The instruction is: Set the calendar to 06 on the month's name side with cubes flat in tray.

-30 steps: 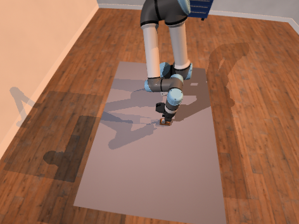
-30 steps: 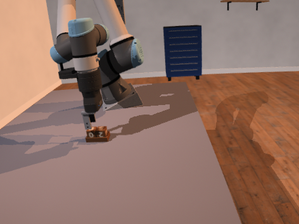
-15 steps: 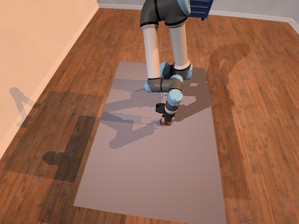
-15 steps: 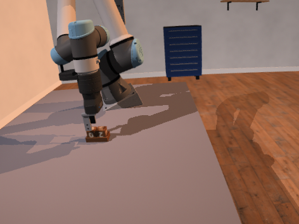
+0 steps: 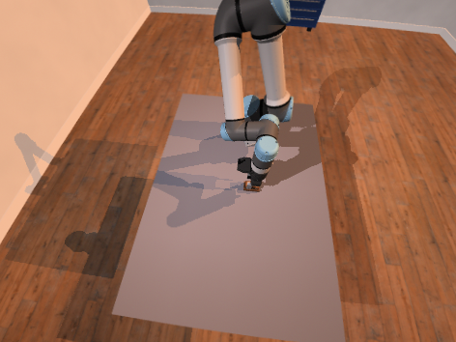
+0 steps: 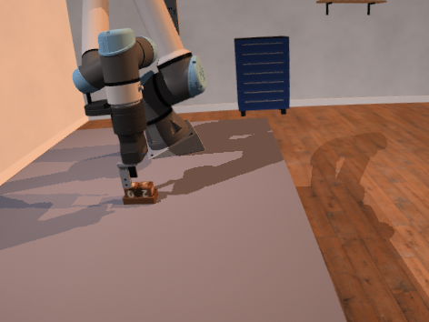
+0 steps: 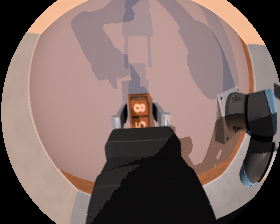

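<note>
The small orange-brown tray (image 5: 251,189) (image 6: 140,201) (image 7: 139,96) lies flat on the table. Two brown cubes stand in it side by side. In the exterior view, the left cube (image 6: 131,193) shows a 0 and the right cube (image 6: 144,193) shows what looks like a 2. From above, one cube (image 7: 139,107) shows an 8 and the other cube (image 7: 139,124) a 5, partly cut off by the gripper body. The month's name is not legible. My gripper (image 5: 253,182) (image 6: 130,181) (image 7: 142,119) is open, low over the cubes, its fingers on opposite sides with gaps.
The grey table top (image 5: 232,267) (image 6: 191,260) carries the tray and the robot's base plate (image 6: 182,151) (image 7: 223,117) behind it. Arm shadows cross the table. A blue drawer cabinet (image 6: 262,74) and a wall shelf (image 6: 351,1) are far behind.
</note>
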You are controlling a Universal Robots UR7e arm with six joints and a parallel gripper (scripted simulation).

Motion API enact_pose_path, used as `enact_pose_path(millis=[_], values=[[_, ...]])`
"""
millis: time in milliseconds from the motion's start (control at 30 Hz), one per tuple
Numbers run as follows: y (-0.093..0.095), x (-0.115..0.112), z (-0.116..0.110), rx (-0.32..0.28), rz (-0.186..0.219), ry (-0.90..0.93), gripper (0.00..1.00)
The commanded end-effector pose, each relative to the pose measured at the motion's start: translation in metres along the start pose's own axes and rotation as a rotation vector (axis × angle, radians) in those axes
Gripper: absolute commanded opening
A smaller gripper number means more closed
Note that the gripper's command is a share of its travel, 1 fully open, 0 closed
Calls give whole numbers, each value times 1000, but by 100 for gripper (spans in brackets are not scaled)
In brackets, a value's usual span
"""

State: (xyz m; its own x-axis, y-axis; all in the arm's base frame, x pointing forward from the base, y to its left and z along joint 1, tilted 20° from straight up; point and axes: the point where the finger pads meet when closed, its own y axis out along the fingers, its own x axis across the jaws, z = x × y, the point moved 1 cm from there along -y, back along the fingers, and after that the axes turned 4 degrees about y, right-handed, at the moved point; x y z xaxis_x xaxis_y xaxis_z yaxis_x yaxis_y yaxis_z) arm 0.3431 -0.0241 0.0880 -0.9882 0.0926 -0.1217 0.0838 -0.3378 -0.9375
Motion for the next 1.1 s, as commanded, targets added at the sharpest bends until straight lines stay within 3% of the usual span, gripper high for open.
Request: enact_pose_path(millis=[0, 700, 1067], values=[[0, 0, 0, 0, 1, 0, 90], [0, 0, 0, 0, 1, 0, 90], [11, 0, 0, 0, 1, 0, 90]])
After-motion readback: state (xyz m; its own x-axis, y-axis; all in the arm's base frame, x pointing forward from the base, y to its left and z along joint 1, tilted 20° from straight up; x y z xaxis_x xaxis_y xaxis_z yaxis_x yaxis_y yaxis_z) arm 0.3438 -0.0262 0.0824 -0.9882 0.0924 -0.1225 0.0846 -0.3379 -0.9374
